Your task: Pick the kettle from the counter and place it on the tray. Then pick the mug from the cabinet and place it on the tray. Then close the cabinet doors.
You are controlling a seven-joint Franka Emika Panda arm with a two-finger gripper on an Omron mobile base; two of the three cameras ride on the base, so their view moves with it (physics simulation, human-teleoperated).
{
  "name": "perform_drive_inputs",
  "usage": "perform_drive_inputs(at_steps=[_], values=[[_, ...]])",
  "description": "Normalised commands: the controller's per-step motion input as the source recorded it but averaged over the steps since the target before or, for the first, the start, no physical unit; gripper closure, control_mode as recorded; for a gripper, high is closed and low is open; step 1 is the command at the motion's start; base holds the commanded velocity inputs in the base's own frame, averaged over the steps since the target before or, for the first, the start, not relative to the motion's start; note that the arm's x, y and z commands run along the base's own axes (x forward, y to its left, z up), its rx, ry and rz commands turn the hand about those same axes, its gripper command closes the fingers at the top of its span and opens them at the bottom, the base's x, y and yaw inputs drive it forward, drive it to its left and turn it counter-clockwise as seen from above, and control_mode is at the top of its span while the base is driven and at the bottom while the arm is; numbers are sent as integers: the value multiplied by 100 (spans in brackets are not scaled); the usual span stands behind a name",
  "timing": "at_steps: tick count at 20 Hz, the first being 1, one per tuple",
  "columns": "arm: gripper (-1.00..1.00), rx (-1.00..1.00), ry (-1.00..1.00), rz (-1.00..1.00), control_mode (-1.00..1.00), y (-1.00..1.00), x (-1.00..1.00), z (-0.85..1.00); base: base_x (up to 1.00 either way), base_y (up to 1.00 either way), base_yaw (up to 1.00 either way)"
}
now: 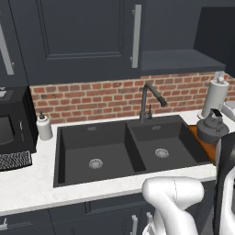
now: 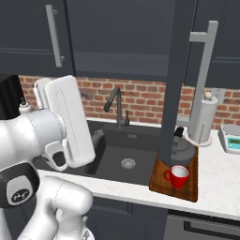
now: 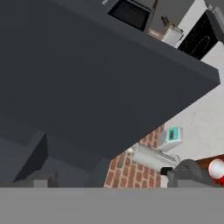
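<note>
Kettle (image 2: 182,150) and mug (image 2: 178,176) stand on the tray (image 2: 189,187) at the tabletop's right. Gripper jaws wide, empty — the open cabinet door (image 2: 174,84) stands edge-on above the tray, long axis vertical, handle (image 2: 205,70) on its right.

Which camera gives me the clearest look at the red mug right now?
The right base view: the mug stands whole on the tray, in front of the kettle. The hand view catches just a red and white sliver at its edge. In the left base view I cannot make it out.
</note>
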Motion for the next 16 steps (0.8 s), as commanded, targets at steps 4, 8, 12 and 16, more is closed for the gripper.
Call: perform_drive_inputs(at_steps=[4,8,12,16], values=[[-100,4,-7,-6,-100,-23,-28,0,0,0,0],[-100,8,0,-17,-100,-13,-26,0,0,0,0],[-100,8,0,-16,-100,-23,-33,0,0,0,0],[-100,4,-7,-7,-100,-46,-45,0,0,0,0]])
